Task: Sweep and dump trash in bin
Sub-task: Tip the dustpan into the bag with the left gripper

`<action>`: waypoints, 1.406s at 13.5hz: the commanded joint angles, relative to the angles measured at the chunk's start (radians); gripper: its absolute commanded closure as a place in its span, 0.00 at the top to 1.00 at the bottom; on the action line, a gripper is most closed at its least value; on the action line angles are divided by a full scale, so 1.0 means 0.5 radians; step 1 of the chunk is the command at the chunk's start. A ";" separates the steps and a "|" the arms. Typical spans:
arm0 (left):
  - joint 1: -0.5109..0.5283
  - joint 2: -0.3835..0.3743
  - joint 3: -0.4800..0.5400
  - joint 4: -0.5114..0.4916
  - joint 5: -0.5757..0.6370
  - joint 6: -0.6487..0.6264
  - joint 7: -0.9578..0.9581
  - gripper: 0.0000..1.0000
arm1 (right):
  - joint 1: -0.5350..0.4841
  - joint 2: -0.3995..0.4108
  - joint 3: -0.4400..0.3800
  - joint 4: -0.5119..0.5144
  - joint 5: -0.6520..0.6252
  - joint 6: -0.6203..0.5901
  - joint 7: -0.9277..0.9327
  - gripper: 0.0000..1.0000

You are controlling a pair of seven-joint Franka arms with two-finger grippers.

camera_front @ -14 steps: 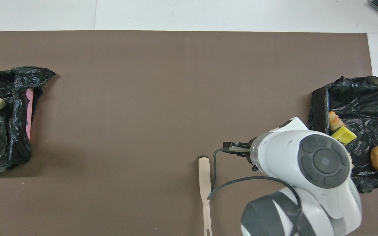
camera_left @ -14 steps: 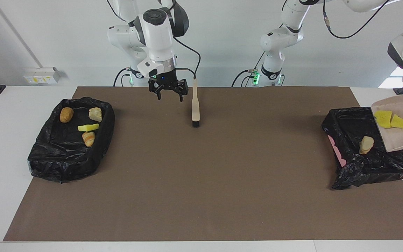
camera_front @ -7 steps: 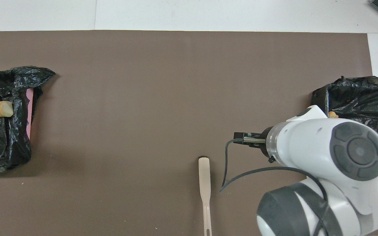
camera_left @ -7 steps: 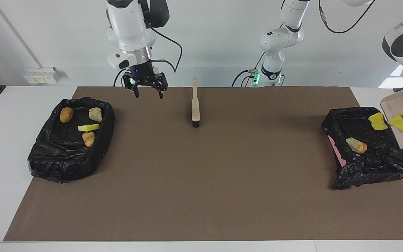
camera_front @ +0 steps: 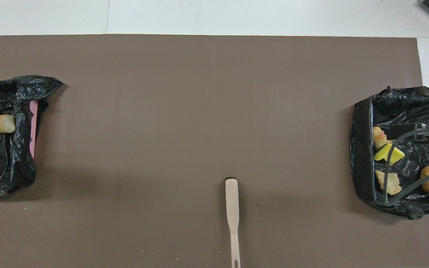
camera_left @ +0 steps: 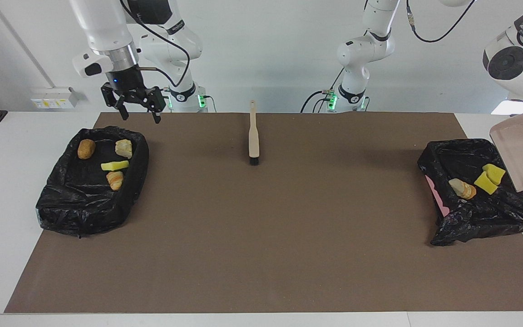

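1. The right arm's jaws hang spread wide and hold nothing. They are in the air roughly over the inner side of the first bin.
2. That bin [camera_left: 61, 204] is a low tray lined with crinkled, glossy black plastic, at the right arm's end of the brown mat [camera_left: 261, 254]. Part of the trash lies in it, four scraps in all: a rounded brown lump [camera_left: 86, 148], a pale rough bread chunk [camera_left: 123, 148], a flat yellow sponge strip [camera_left: 114, 165] and an orange-streaked bread piece [camera_left: 115, 180].
3. At the middle of the mat, toward the robots, lies a slim beige brush [camera_left: 254, 136]. It looks like stiff plastic, with short black bristles at the end farther from the robots. Nothing touches it.
4. The second bin [camera_left: 484, 218] sits at the left arm's end. It has the same black liner, with a pink wall [camera_left: 443, 200] showing through. In it lie a tan bread lump [camera_left: 462, 188] and two yellow sponge blocks [camera_left: 485, 182], touching each other.
5. Above that bin's outer edge, a smooth beige dustpan [camera_left: 522, 154] hangs steeply tilted and empty. The left arm's jaws are hidden from me; I take them to be clamped on the pan, since it hangs in the air.
6. I see no scrap on the mat, so I judge the dumping done.
7. I expect the scraps to be very light. The sponge should be soft and springy, the bread dry and crumbly. If I had to pick one up, I would pinch it gently across its middle.
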 commanded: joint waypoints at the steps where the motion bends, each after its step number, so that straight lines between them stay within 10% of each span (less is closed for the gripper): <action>1: -0.053 -0.065 0.008 -0.066 -0.005 -0.055 -0.062 0.00 | 0.010 0.241 -0.086 0.376 -0.019 -0.195 -0.149 1.00; 11: -0.605 -0.031 0.005 0.078 -1.059 -0.984 -0.677 0.00 | -0.079 0.227 -0.056 0.417 0.091 -0.437 -0.260 1.00; 19: -0.905 0.009 0.001 0.041 -1.959 -1.037 -1.545 0.00 | -0.082 0.175 -0.040 0.353 0.091 -0.345 -0.275 1.00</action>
